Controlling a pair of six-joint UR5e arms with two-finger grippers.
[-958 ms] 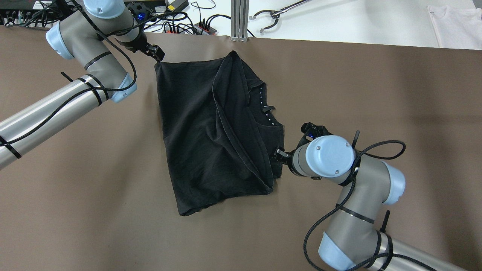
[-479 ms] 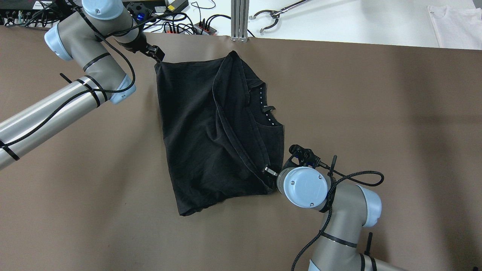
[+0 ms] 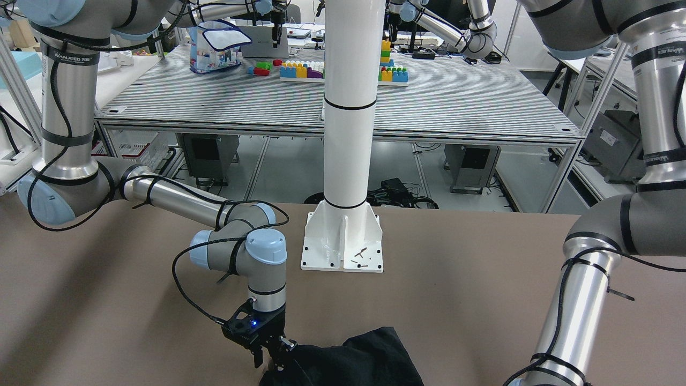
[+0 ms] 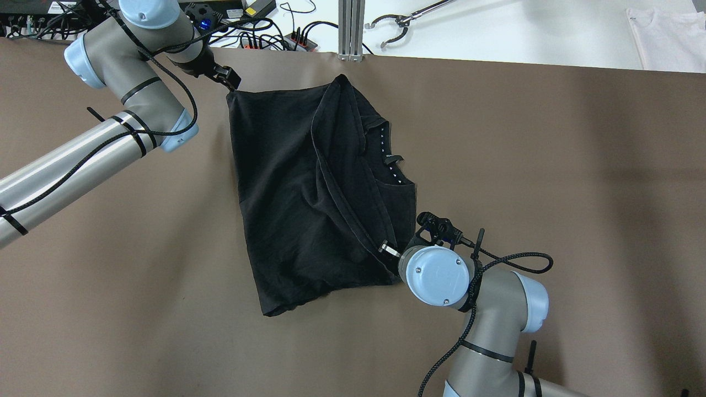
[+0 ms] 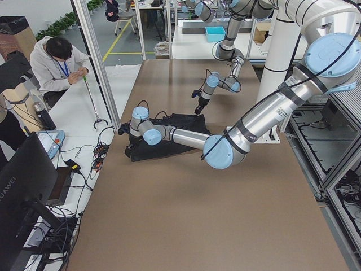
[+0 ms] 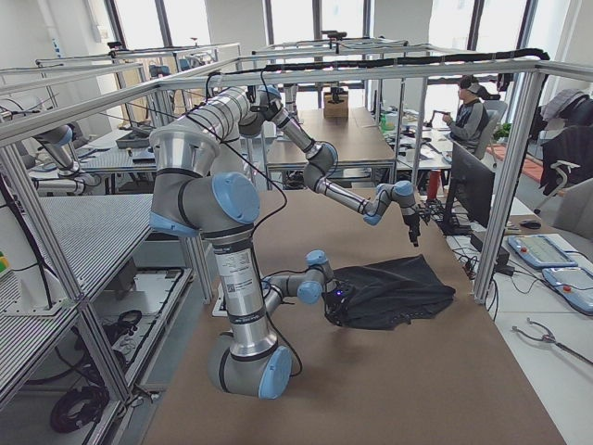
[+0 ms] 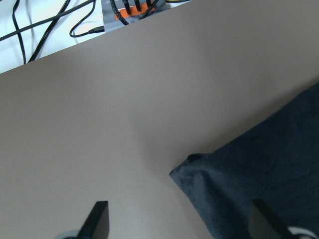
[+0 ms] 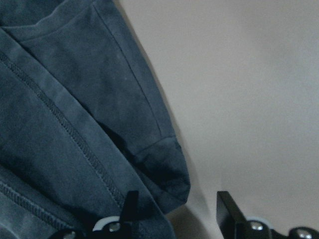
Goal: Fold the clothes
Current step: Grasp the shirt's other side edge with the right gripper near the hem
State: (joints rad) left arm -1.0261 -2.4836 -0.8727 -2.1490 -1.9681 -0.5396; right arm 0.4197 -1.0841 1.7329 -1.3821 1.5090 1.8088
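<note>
Right wrist-mounted: right end effector [image 8: 177,203] straddles garment [image 8: 65,99] corner.

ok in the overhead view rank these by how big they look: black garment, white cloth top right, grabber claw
1. black garment, clearly largest
2. white cloth, partly cut off by the frame edge
3. grabber claw, smallest

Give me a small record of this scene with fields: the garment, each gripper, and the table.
garment: black, lies on the table, one flap folded across its middle
left gripper: open, at the garment's far left corner, which is not pinched
right gripper: open, low over the garment's near right corner
table: brown, bare around the garment
fold: partly done
</note>
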